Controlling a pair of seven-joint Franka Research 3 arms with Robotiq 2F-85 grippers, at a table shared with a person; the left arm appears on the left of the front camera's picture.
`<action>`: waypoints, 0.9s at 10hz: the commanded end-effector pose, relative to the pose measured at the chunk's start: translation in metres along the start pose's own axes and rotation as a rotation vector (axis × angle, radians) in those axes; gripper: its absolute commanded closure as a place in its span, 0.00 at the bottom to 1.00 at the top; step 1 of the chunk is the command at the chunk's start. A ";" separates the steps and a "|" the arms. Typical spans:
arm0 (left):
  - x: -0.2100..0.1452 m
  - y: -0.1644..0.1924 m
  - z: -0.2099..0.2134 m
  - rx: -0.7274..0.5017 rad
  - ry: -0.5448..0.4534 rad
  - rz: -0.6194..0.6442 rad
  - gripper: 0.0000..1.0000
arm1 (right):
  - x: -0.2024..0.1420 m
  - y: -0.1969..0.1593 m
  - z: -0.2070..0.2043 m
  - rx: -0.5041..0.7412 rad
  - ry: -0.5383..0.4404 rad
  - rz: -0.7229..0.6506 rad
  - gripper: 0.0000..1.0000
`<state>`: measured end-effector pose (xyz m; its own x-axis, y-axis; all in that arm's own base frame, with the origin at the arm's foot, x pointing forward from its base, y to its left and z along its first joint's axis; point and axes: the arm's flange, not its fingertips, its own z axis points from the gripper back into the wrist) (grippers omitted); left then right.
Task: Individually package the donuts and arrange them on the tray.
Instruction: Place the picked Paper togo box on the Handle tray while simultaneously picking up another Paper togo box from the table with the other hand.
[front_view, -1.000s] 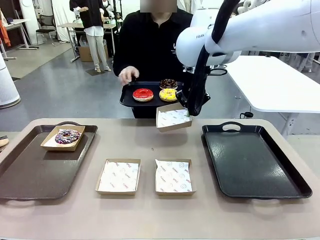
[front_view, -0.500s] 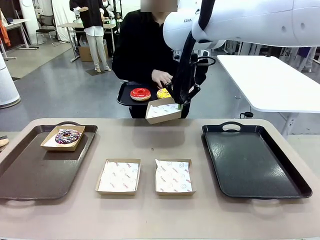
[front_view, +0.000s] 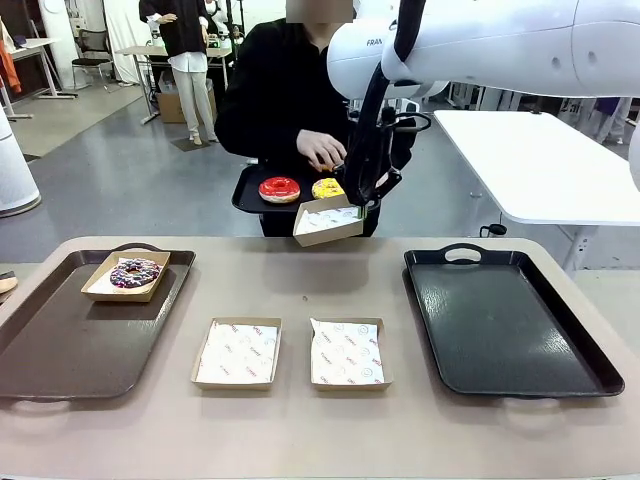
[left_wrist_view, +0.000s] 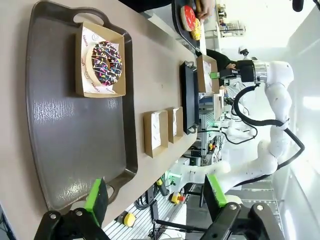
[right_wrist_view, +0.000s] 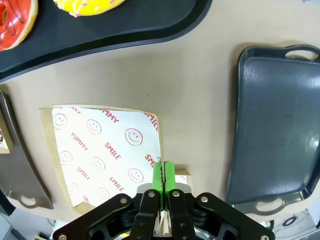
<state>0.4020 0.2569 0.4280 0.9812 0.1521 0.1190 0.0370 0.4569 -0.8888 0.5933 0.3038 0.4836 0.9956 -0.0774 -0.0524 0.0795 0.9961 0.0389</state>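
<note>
My right gripper (front_view: 372, 205) is shut on the edge of an empty paper-lined box (front_view: 327, 221), holding it in the air just below the person's black tray (front_view: 248, 196). That tray carries a red-glazed donut (front_view: 279, 189) and a yellow-glazed donut (front_view: 328, 188), with the person's hand (front_view: 322, 150) over its back. In the right wrist view the pads (right_wrist_view: 158, 176) pinch the box (right_wrist_view: 100, 155) rim. A purple-white sprinkled donut (front_view: 134, 272) lies boxed on the brown tray (front_view: 70, 345). My left gripper (left_wrist_view: 156, 196) hangs open, well back from that donut (left_wrist_view: 106, 62).
Two empty lined boxes (front_view: 237, 352) (front_view: 346, 352) lie side by side at the table's front middle. An empty black tray (front_view: 510, 320) sits on the right. A white table (front_view: 545, 165) stands beyond the far right edge.
My right gripper carried the box up and to the left, close under the person's tray. The person's hand moved from the tray's left side to over the donuts.
</note>
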 end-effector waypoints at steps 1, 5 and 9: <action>-0.002 -0.004 0.003 0.016 0.004 -0.008 0.00 | -0.003 -0.001 0.001 0.003 -0.007 0.002 1.00; -0.002 -0.004 0.003 0.016 0.004 -0.008 0.00 | -0.003 -0.001 0.001 0.003 -0.007 0.002 1.00; -0.002 -0.004 0.003 0.016 0.004 -0.008 0.00 | -0.003 -0.001 0.001 0.003 -0.007 0.002 1.00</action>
<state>0.4020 0.2563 0.4289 0.9813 0.1501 0.1206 0.0390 0.4584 -0.8879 0.5919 0.3060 0.4842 0.9960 -0.0735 -0.0516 0.0756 0.9964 0.0392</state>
